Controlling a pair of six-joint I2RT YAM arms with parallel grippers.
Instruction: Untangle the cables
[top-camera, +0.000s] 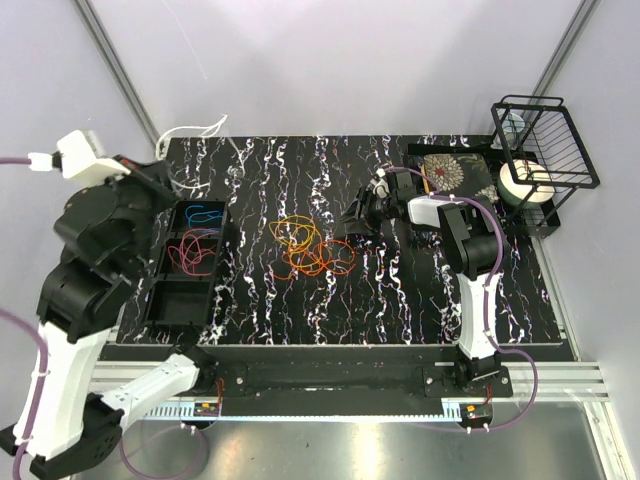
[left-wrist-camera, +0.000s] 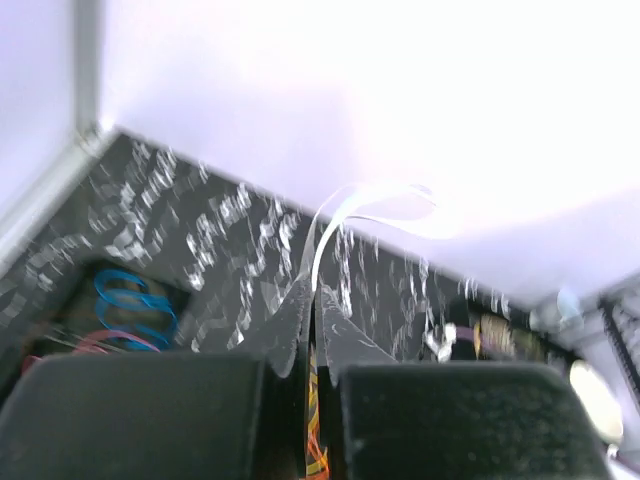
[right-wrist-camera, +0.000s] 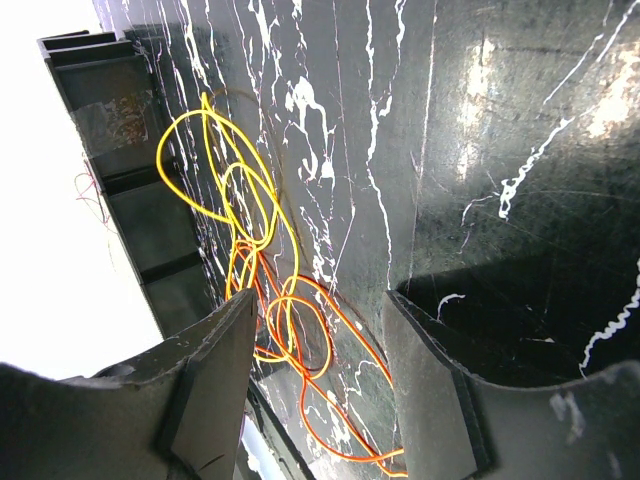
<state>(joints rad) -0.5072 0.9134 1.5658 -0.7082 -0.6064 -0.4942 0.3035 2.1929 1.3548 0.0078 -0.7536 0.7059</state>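
Black marbled table (top-camera: 420, 300): orange cables (top-camera: 312, 250) lie tangled; left fingers (left-wrist-camera: 150, 410) pressed together, right fingers (right-wrist-camera: 215, 370) parted, gripping nothing.

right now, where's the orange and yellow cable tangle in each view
top external: orange and yellow cable tangle mid-table.
left wrist: bottom centre, only a thin sliver.
right wrist: left of centre.
shared landmark: black divided tray, left of the tangle in the top view.

Black white-veined marble-pattern tabletop (top-camera: 260, 290). Black plastic three-compartment tray (top-camera: 185, 303) at its left edge. Black wire basket (top-camera: 530, 100) at far right corner, tilted; white roll (top-camera: 525, 183) beneath it. Black floral-print square (top-camera: 445, 172) just left of basket.
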